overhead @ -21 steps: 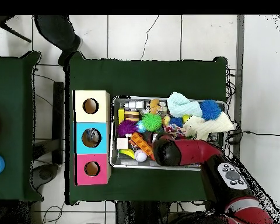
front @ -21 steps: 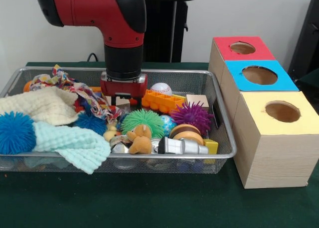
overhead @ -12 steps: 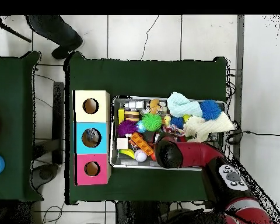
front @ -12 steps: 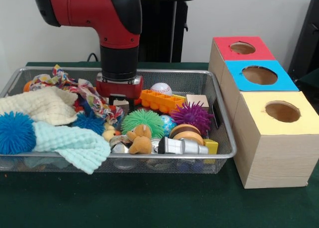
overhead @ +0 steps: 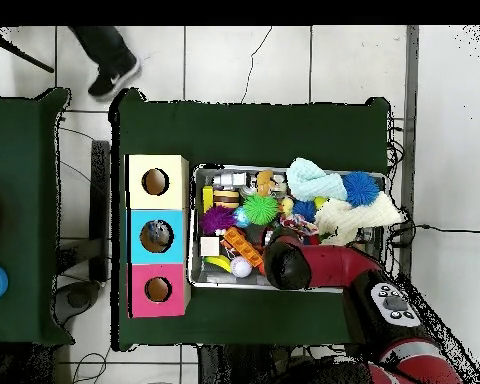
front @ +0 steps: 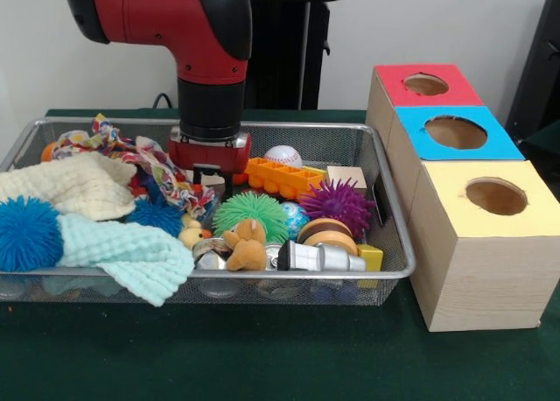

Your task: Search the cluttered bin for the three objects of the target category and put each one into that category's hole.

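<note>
Green cloth covers the counter, where the wire bin of toys sits beside three boxes with holes, and the gripper hangs low over the patterned rag, whether its jaws are released or clenched I cannot tell.

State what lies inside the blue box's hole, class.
Overhead, a small greyish object shows inside the blue box; what it is cannot be told. The front view shows only a dark opening.
</note>
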You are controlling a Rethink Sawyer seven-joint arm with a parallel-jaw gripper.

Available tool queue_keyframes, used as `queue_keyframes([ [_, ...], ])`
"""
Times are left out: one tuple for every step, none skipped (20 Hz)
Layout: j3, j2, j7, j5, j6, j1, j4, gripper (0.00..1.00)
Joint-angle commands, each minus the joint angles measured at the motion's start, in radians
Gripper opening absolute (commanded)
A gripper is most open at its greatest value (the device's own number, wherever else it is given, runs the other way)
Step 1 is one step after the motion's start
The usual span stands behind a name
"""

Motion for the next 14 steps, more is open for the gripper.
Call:
queue_keyframes([
  [0.006, 0.091, 0.133, 0.043, 0.030, -0.033, 0.059, 0.00],
  [0.015, 0.060, 0.137, 0.057, 0.050, -0.037, 0.089, 0.00],
  [0.009, 0.017, 0.146, 0.073, 0.074, -0.027, 0.118, 0.00],
  [0.004, -0.032, 0.160, 0.094, 0.096, -0.016, 0.150, 0.00],
  [-0.007, -0.075, 0.171, 0.113, 0.121, 0.002, 0.173, 0.00],
  [-0.015, -0.108, 0.179, 0.135, 0.142, 0.016, 0.190, 0.00],
  [-0.024, -0.140, 0.188, 0.157, 0.164, 0.030, 0.207, 0.00],
  [-0.034, -0.167, 0.195, 0.176, 0.181, 0.043, 0.219, 0.00],
  [-0.050, -0.190, 0.199, 0.197, 0.203, 0.059, 0.224, 0.00],
  [-0.061, -0.211, 0.204, 0.218, 0.215, 0.071, 0.229, 0.00],
  [-0.074, -0.233, 0.204, 0.236, 0.236, 0.084, 0.232, 0.00],
  [-0.079, -0.254, 0.191, 0.251, 0.266, 0.093, 0.231, 0.00],
  [-0.098, -0.271, 0.185, 0.261, 0.289, 0.112, 0.222, 0.00],
  [-0.107, -0.282, 0.181, 0.270, 0.307, 0.124, 0.217, 0.00],
])
